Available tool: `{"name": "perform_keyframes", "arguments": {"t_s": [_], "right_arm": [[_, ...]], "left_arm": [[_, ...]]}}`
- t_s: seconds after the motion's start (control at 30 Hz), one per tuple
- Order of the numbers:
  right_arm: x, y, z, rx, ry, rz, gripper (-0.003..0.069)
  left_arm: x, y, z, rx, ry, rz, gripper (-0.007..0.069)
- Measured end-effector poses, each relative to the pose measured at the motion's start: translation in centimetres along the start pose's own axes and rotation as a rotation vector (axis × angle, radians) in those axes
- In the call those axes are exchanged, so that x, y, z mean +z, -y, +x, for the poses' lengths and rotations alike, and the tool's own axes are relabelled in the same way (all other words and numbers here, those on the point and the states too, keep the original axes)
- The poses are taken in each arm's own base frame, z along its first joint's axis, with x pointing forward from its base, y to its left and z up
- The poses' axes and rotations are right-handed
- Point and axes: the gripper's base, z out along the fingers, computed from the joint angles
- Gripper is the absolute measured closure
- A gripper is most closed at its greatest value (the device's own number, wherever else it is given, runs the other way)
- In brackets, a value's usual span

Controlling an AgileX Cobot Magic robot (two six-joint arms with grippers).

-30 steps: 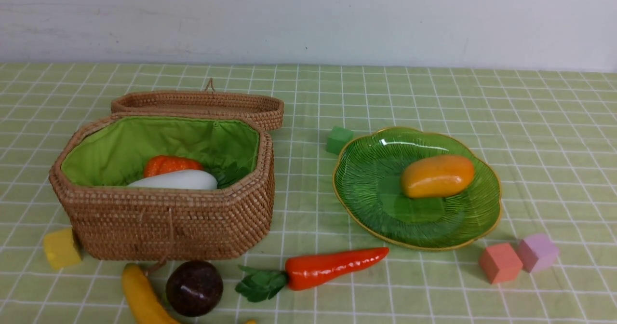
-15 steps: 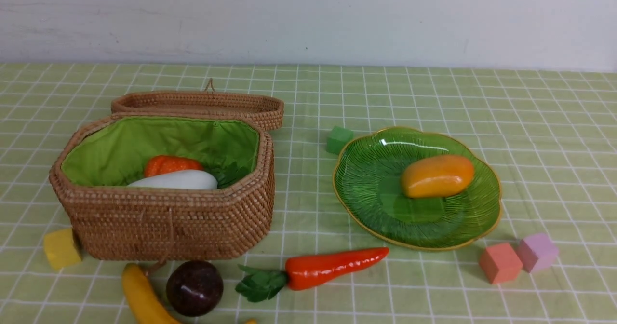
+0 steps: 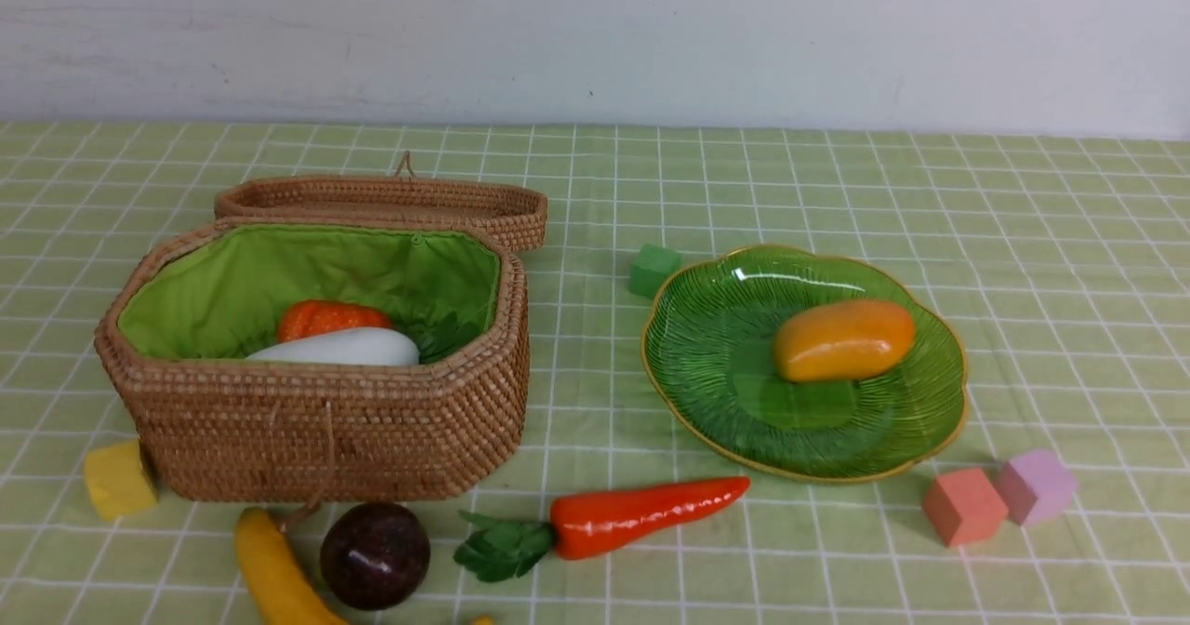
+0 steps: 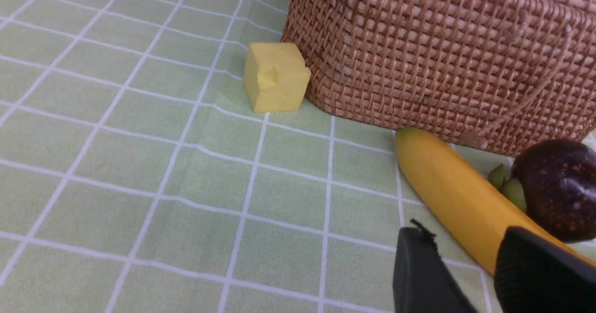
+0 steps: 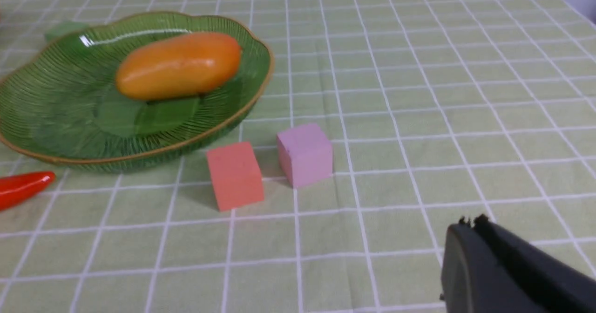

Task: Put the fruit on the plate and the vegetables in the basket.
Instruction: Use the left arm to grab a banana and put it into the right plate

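Observation:
The wicker basket [image 3: 316, 439] stands open at the left, holding an orange pumpkin [image 3: 325, 316] and a white oblong [image 3: 344, 348]. On the green plate [image 3: 725, 392] at the right lies the mango [image 3: 844, 339]. In front of the basket lie the banana [image 3: 270, 569], the dark purple ball [image 3: 375, 555] and the carrot [image 3: 641, 513]. My left gripper [image 4: 463, 238] hovers open over the banana's [image 4: 447, 182] near end, one finger covering it, nothing clamped. My right gripper [image 5: 470, 224] is shut and empty, over bare cloth well to the right of the cubes. Neither gripper shows in the front view.
The basket's lid [image 3: 381, 202] lies flat behind it. Foam cubes sit around: yellow [image 3: 118, 478] at the basket's left corner, green [image 3: 654, 269] behind the plate, red [image 3: 964, 506] and lilac [image 3: 1037, 485] at the plate's front right.

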Motion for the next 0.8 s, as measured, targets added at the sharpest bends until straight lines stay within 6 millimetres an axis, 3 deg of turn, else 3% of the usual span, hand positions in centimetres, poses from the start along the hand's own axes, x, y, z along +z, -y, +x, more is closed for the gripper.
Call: {"name": "perform_keyframes", "arguments": {"t_s": [0.2, 0.8], "right_arm": [[1.3, 0.2, 2.7, 0.0, -0.052, 0.019, 0.0646], [1.4, 0.2, 2.6, -0.023, -0.013, 0.027, 0.0636]], "left_arm": [[0.0, 0.0, 0.0, 0.0, 0.0, 0.0, 0.0386], [0.0, 0.0, 0.0, 0.0, 0.0, 0.0, 0.0386]]}}
